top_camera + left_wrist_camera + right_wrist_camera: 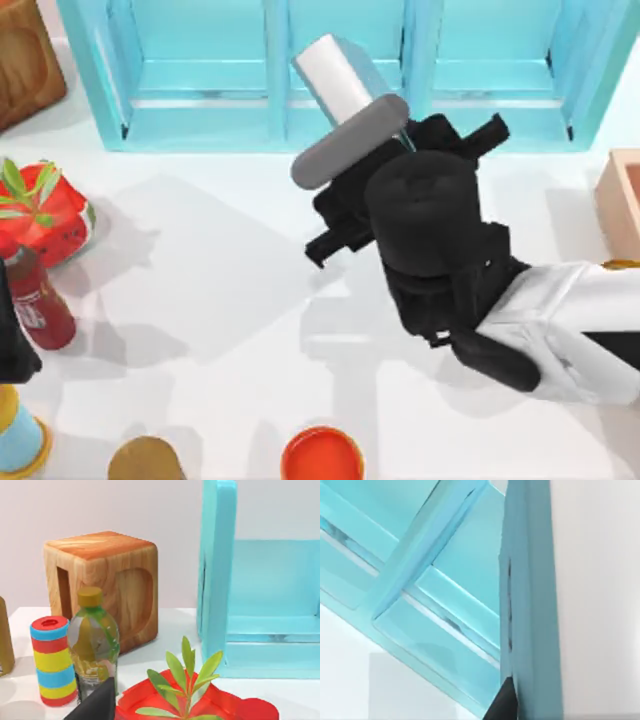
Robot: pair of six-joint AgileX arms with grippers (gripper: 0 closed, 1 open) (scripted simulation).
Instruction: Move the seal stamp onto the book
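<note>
My right arm reaches in from the right to the middle of the table, and its black gripper (455,135) is close against the front of the light-blue shelf unit (340,80). The arm's bulk hides the table beneath it. The seal stamp is hidden. In the right wrist view one dark fingertip (504,700) lies against a darker teal upright slab (532,600) with white beside it. I cannot tell whether that slab is the book or a shelf panel. My left arm (12,340) is parked at the left edge.
At the left stand a wooden box (20,60), a red planter with green leaves (45,215), a dark red bottle (40,305) and a striped can (20,435). An orange-red round object (322,455) and a gold one (145,460) sit at the front. A tan box (625,200) is at the right edge.
</note>
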